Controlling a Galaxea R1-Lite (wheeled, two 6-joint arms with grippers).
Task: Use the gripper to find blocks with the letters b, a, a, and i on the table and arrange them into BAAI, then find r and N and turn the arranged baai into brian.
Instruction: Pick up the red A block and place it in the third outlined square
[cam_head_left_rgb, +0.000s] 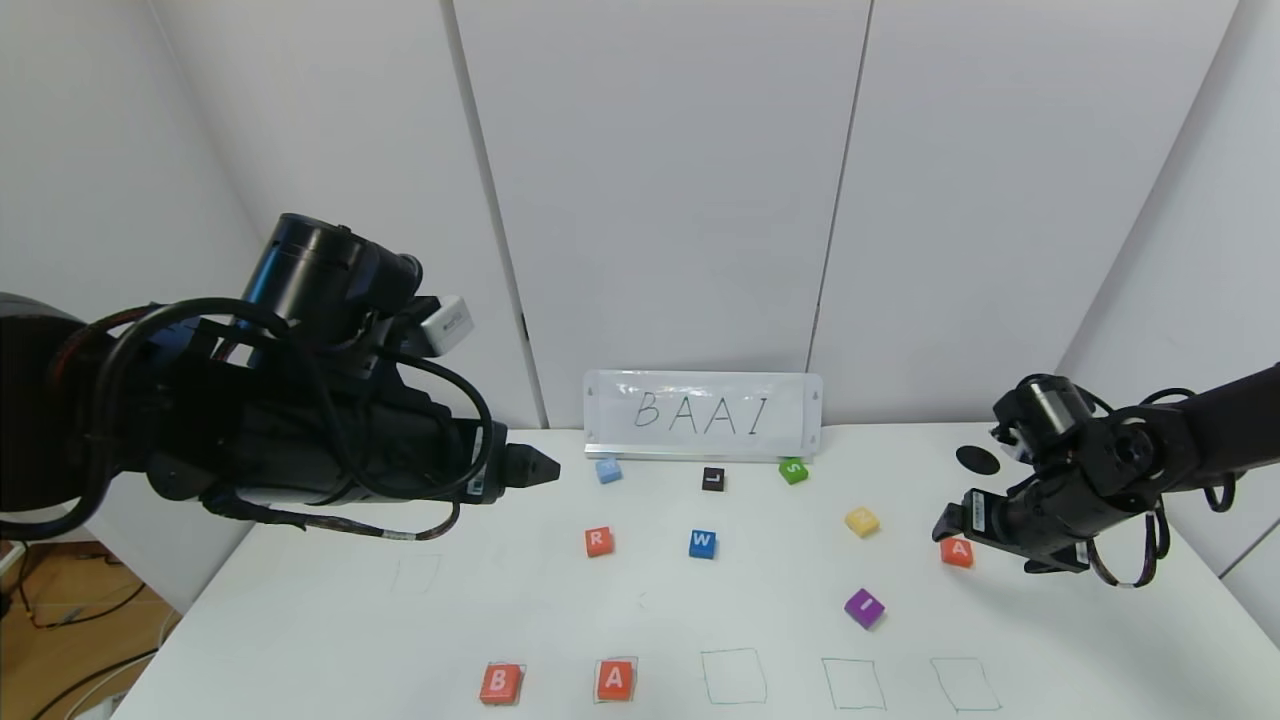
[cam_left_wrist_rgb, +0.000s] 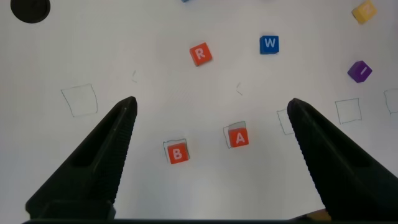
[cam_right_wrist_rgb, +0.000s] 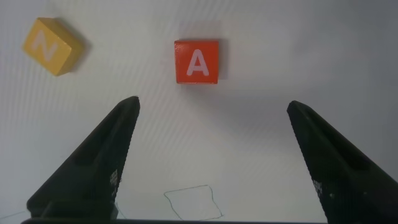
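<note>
Right gripper (cam_right_wrist_rgb: 211, 152) hangs over the loose orange A block (cam_right_wrist_rgb: 197, 61), with nothing in it.

That A block sits flat, letter up, on the right of the table (cam_head_left_rgb: 300, 620), near the yellow N block (cam_right_wrist_rgb: 52, 45). The right fingers are spread wide and touch nothing. B block (cam_head_left_rgb: 500, 684) and the other A block (cam_head_left_rgb: 615, 680) sit in the front squares. Purple I block (cam_head_left_rgb: 864, 607) lies turned askew. The R block (cam_head_left_rgb: 598, 541) is beside the blue W block (cam_head_left_rgb: 702, 543). Left gripper (cam_left_wrist_rgb: 208, 130) is high up, wide open and empty.

Light blue block's (cam_head_left_rgb: 608, 470) letter too faint to read; left arm cut off at head view's edge.
</note>
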